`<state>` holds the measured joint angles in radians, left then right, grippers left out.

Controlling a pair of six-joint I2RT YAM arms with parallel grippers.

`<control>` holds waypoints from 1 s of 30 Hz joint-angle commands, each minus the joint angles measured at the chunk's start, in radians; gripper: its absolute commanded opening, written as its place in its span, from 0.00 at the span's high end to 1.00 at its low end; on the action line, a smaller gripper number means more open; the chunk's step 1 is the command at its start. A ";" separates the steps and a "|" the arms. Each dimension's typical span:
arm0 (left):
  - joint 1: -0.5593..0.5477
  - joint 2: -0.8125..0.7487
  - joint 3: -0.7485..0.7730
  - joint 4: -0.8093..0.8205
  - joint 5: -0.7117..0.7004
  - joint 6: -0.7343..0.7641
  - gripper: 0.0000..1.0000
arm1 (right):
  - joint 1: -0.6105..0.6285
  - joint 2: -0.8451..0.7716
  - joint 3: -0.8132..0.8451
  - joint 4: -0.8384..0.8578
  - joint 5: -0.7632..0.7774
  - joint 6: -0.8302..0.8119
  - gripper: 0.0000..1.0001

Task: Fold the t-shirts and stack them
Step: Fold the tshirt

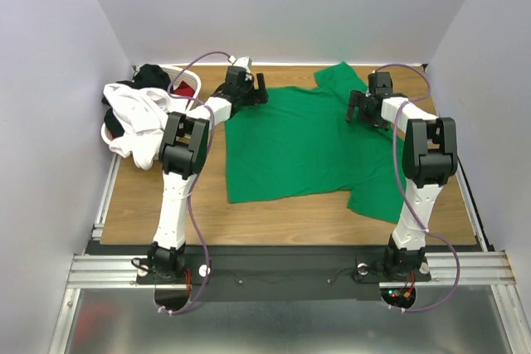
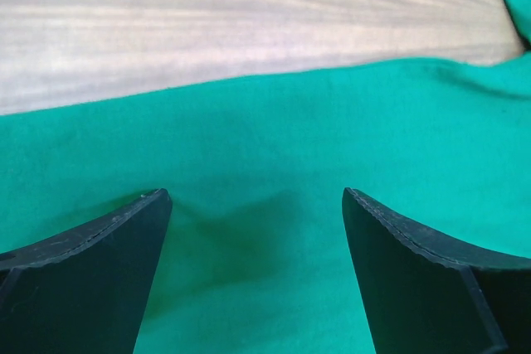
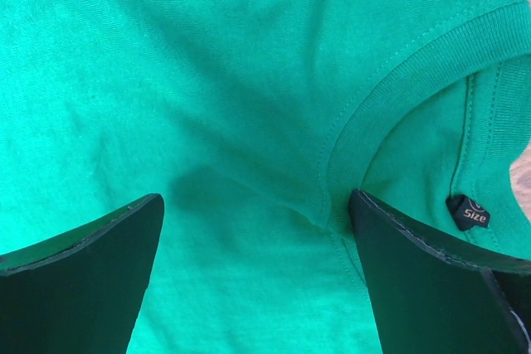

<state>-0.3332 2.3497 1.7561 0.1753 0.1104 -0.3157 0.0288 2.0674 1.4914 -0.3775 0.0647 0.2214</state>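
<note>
Covering much of the wooden table (image 1: 274, 217) inside pale walls (image 1: 282, 6), the green shirt (image 1: 290, 147) lies under the left gripper (image 2: 257, 196) and right gripper (image 3: 255, 201), both with jaws wide.

- Far-left corner blocked by white lattice laundry basket (image 1: 196, 80) heaped with white cloth shirt (image 1: 141, 118).
- Passable over bare brown wooden table top (image 1: 274, 221) along near edge.
- Flat across middle: large bright green cloth t-shirt (image 1: 290, 147), no barrier.

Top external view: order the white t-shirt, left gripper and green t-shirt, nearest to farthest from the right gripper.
1. green t-shirt, under the right gripper.
2. left gripper, over the shirt's left part.
3. white t-shirt, heaped far left.
</note>
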 commanded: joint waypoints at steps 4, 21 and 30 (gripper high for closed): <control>0.031 0.085 0.143 -0.122 0.025 0.018 0.04 | 0.040 0.017 -0.019 0.000 -0.037 0.044 0.00; 0.085 0.093 0.361 -0.116 0.076 0.004 0.06 | 0.049 0.068 0.116 0.002 -0.155 0.055 0.00; -0.024 -0.617 -0.410 0.107 -0.434 -0.048 0.05 | 0.049 -0.246 -0.065 0.087 -0.138 0.047 0.00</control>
<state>-0.2916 2.1181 1.6001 0.1165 -0.0334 -0.3237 0.0673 2.0010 1.4765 -0.3580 -0.0608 0.2626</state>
